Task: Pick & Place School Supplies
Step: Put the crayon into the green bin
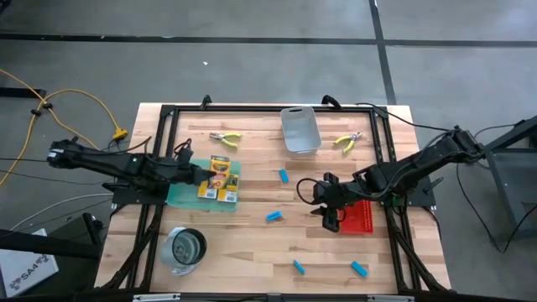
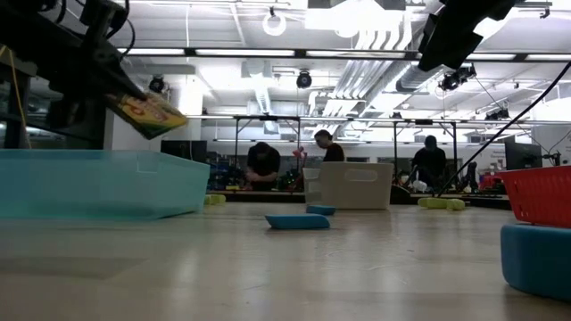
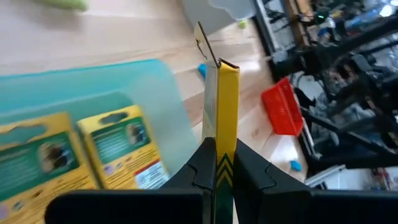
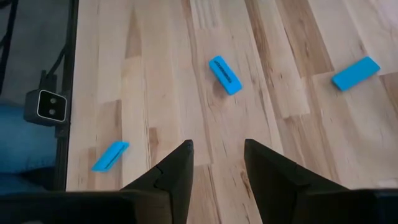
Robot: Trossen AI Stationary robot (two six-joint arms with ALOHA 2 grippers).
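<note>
My left gripper (image 1: 207,172) is shut on a yellow-and-green crayon box (image 1: 220,165) over the far part of the green bin (image 1: 179,195). Two more crayon boxes (image 3: 37,158) (image 3: 121,149) lie flat in the bin. My right gripper (image 1: 329,210) hangs open over bare wood beside the red tray (image 1: 362,218), with nothing between its fingers (image 4: 177,165). Light-blue blocks (image 1: 284,175) (image 1: 273,216) (image 1: 299,267) lie flat on the table. Two plier-like tools (image 1: 225,137) (image 1: 346,141) lie near the far edge. My left gripper pinches the crayon box by its two broad faces near one end (image 3: 222,163), between the two fingers. The fingers come from the table's left, slanting a little downward. The box (image 2: 150,114) sticks out beyond the fingers, tilted, lifted clear above the bin.
A grey bin (image 1: 299,130) stands at the far middle between the two tools. A round metal cup (image 1: 186,248) stands near the front left. A further blue block (image 1: 359,268) lies at the front right. Bare wood lies in the table's middle and front.
</note>
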